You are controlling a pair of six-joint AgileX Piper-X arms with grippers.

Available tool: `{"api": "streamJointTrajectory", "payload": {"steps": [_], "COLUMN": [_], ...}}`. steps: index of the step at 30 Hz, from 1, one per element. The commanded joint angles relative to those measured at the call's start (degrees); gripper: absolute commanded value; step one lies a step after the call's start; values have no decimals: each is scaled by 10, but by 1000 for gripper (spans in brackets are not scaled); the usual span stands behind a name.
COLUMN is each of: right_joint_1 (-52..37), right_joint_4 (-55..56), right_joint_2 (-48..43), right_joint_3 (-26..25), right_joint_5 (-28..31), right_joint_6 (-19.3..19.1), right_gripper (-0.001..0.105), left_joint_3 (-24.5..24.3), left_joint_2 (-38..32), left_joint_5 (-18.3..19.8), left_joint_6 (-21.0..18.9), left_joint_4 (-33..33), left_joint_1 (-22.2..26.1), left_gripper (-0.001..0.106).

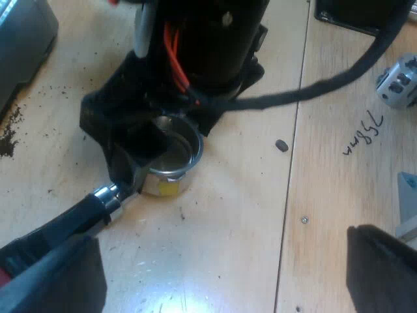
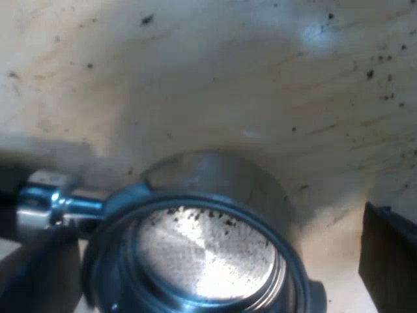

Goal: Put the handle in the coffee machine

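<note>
Holder [image 1: 176, 171] lies on the bench [image 1: 228, 215], basket upward, coffee specks inside. Right tool [image 2: 208, 261] released, fingers astride the basket without contact on one side. Left tool [image 1: 218, 241] released, dark handle beside one finger.

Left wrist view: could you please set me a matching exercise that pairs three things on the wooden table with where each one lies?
Things:
1. round metal basket of the holder
2. dark handle with a chrome collar
3. loose brown coffee grounds

Places:
A. on the wood beside the corner of the grey machine
B. directly under the right hand
C. running towards the open left hand

Pairs: 1-B, 2-C, 3-A.
</note>
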Motion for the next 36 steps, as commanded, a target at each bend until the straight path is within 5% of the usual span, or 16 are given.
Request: {"api": "streamJointTrajectory", "payload": {"steps": [1,16,25,32,36], "right_joint_1": [-2,-2,-2,-2,-2], "right_joint_4": [-6,-5,-5,-5,-5], "right_joint_2": [6,6,6,6,6], "right_joint_3": [-4,-4,-4,-4,-4], "right_joint_5": [-3,2,2,8,8], "right_joint_6": [-7,-7,-7,-7,-7], "right_gripper": [88,86,49,-1,0], "left_joint_3": [-4,-4,-4,-4,-2], "left_joint_2": [-2,-2,-2,-2,-2], "left_joint_5": [8,8,7,-46,-86], "left_joint_6": [0,0,0,0,0], "left_joint_4": [-2,-2,-2,-5,-29], "left_joint_1": [-2,-2,-2,-2,-2], "left_gripper": [78,78,78,78,78]}}
